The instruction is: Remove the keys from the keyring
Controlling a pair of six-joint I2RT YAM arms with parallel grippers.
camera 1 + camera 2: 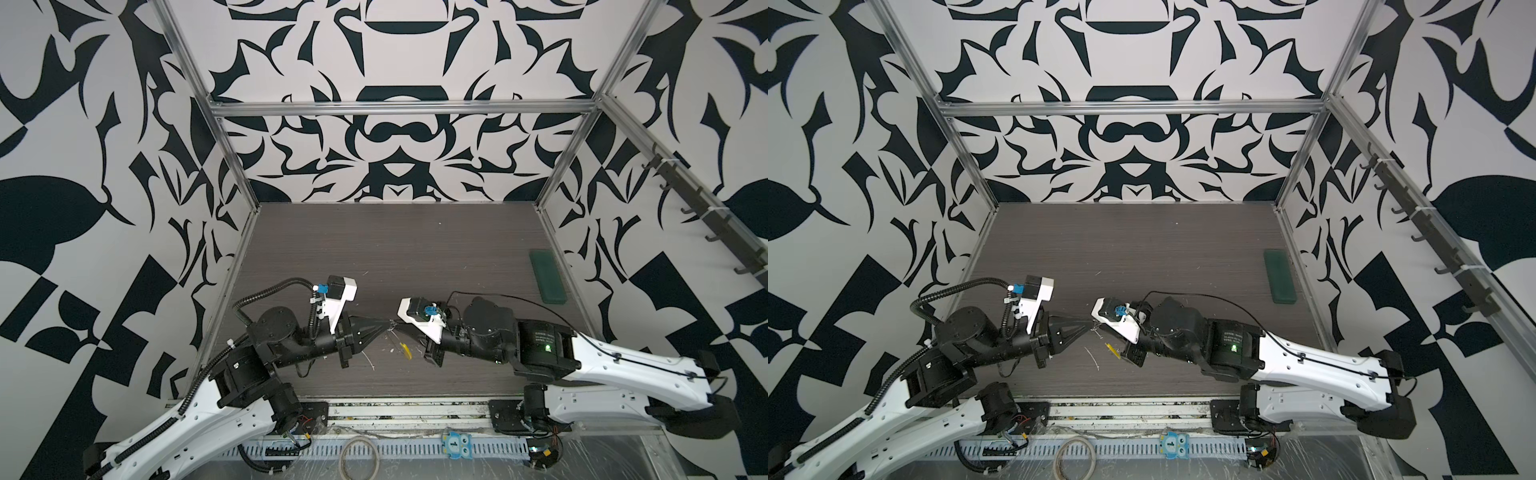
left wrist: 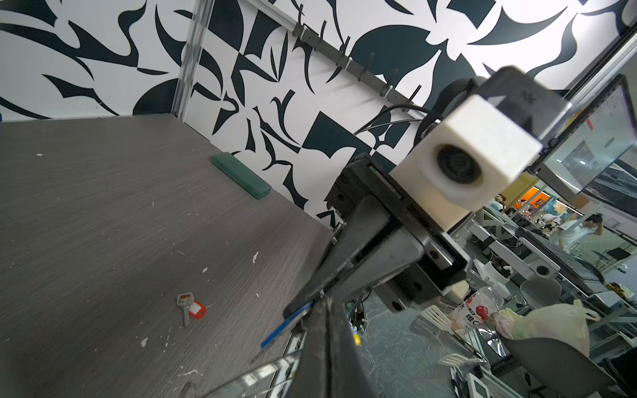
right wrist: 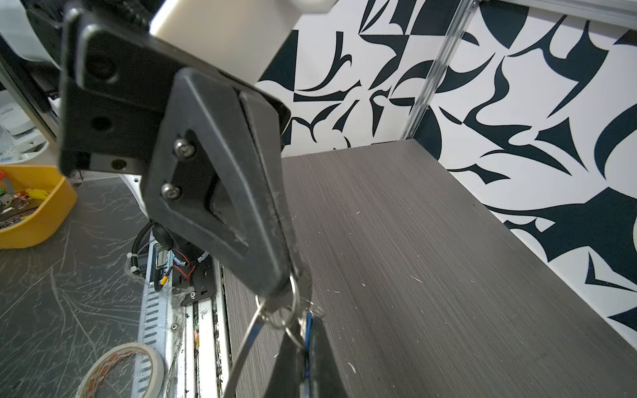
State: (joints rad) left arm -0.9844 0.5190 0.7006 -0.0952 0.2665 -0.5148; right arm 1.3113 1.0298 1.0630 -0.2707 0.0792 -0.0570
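Slippage is the main worry here. The right gripper [image 3: 306,327] is closed on the thin edge of the blue key tag [image 2: 282,329], and the left gripper [image 3: 281,287] is clamped tip to tip against it on the keyring [image 3: 244,341], pinching the metalwork beside the small metal ring [image 3: 293,294]. The rest of the grey loop hangs slack below both tips, with its yellow section [image 1: 405,351] low beside the right gripper. Both holds are narrow, so a pull that runs across the ring's coil rather than along it would likely drag the tag out of the pinch, or twist the ring so that it jams. If the left hold gives way, the whole loop would swing onto the right gripper and may fall. The tips sit so close that a small misalignment could knock them together. The red key tag [image 2: 197,309] lies free on the table [image 2: 103,206], a little ahead of the left gripper, where the dangling loop could catch it and sweep it along.
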